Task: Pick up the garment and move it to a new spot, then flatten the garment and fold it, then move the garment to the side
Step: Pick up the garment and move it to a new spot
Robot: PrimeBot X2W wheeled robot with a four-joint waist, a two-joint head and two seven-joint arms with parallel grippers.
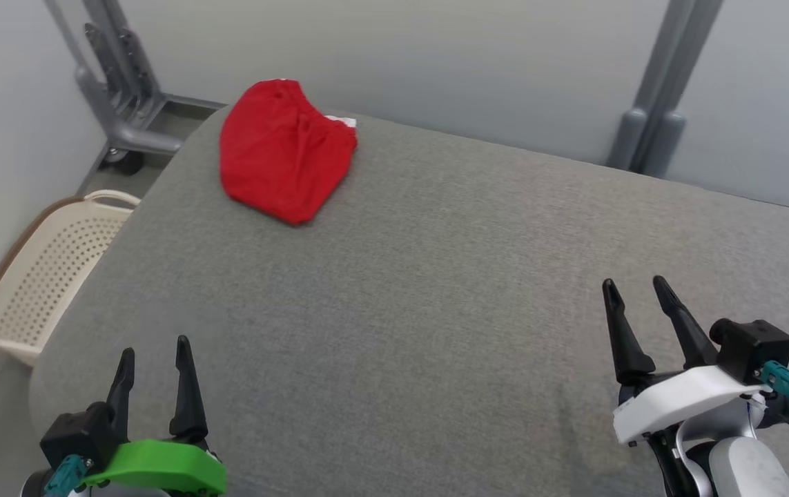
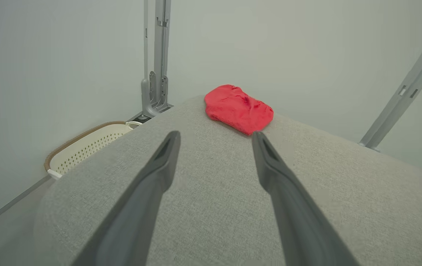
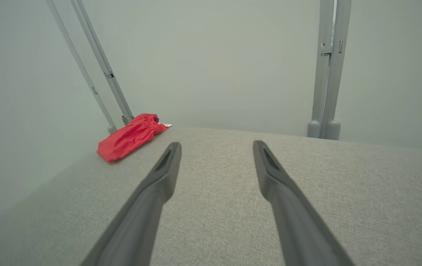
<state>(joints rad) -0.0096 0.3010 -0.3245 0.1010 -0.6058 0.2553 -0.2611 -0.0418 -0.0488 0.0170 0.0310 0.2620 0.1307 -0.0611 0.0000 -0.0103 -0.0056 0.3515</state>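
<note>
Garment [image 1: 284,152] far left on surface [image 1: 435,310]

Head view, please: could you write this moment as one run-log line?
garment: red, far left corner of grey surface | left tool: open, empty | right tool: open, empty | basket: floor, left

Matt red cloth garment [image 1: 285,150] on coarse grey woven table [image 1: 435,290]

Bare surface [image 1: 435,276] up to garment [image 1: 284,152]
</note>
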